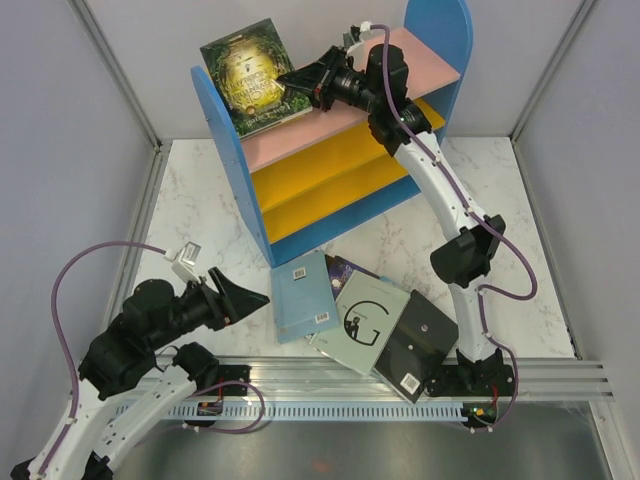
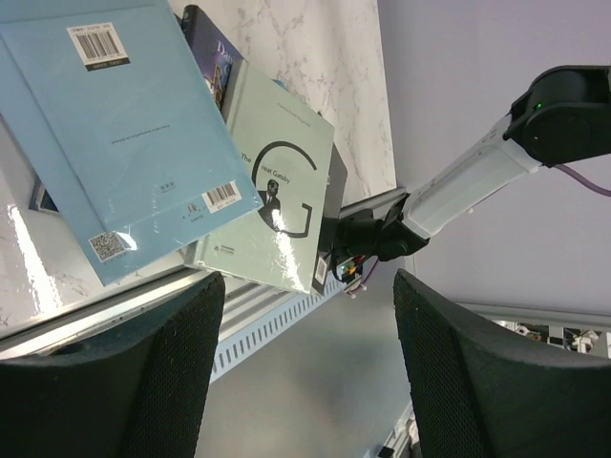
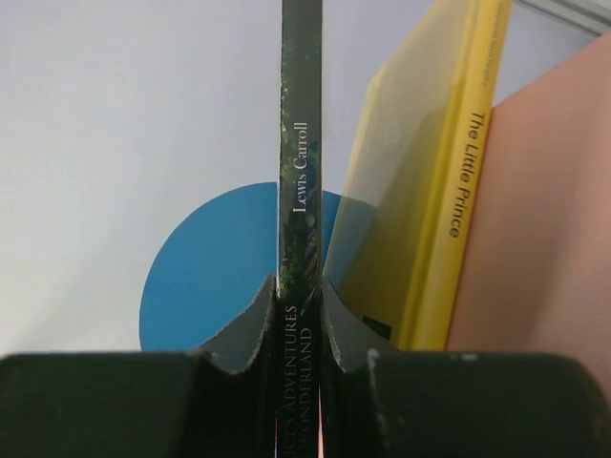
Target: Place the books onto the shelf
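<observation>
The shelf (image 1: 230,150) stands at the back with blue side panels, a pink top board (image 1: 330,125) and yellow lower boards. My right gripper (image 1: 292,80) is shut on the spine of a dark green book (image 1: 248,72) that is held flat above the pink board. In the right wrist view the gripper (image 3: 299,291) pinches that green spine (image 3: 300,172), and a yellow book (image 3: 449,191) lies just to its right. My left gripper (image 1: 255,300) is open and empty, just left of a light blue book (image 1: 303,297). A pale grey book with a G (image 1: 372,318), a black book (image 1: 420,350) and a dark book (image 1: 347,268) lie overlapping beside it.
An aluminium rail (image 1: 330,385) runs along the table's near edge under the arm bases. Grey walls enclose the marble table (image 1: 520,250) on three sides. In the left wrist view the light blue book (image 2: 115,134) overlaps the grey G book (image 2: 277,191), above my gripper (image 2: 305,363).
</observation>
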Robot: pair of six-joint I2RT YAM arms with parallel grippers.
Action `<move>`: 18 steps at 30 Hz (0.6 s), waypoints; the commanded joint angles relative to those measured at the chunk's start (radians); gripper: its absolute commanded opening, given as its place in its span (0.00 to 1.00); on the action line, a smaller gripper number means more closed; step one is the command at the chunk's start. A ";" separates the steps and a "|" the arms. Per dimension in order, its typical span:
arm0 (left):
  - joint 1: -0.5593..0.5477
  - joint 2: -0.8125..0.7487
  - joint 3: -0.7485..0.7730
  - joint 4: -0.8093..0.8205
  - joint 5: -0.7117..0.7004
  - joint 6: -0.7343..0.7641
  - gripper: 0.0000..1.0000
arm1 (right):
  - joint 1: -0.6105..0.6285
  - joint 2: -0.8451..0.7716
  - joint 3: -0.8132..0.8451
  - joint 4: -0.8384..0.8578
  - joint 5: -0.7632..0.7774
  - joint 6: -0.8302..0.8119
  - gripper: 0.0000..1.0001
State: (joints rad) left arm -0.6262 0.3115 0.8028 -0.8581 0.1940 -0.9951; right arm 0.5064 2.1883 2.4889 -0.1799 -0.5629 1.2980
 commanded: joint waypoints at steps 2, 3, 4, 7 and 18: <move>-0.006 0.032 0.079 -0.001 0.013 0.091 0.74 | 0.027 -0.012 0.058 0.096 0.069 -0.052 0.11; -0.006 0.040 0.085 -0.008 0.007 0.098 0.74 | 0.029 -0.021 0.051 0.088 0.069 -0.068 0.21; -0.006 0.044 0.090 -0.016 0.005 0.105 0.74 | 0.030 -0.030 0.042 0.080 0.069 -0.077 0.26; -0.006 0.054 0.096 -0.016 0.002 0.111 0.74 | 0.030 -0.088 -0.022 0.057 0.074 -0.123 0.49; -0.006 0.072 0.079 -0.009 0.015 0.095 0.72 | -0.054 -0.272 -0.172 -0.134 0.070 -0.295 0.98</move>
State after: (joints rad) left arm -0.6262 0.3836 0.8703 -0.8707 0.1936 -0.9325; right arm 0.4950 2.0033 2.3589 -0.2478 -0.5083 1.0977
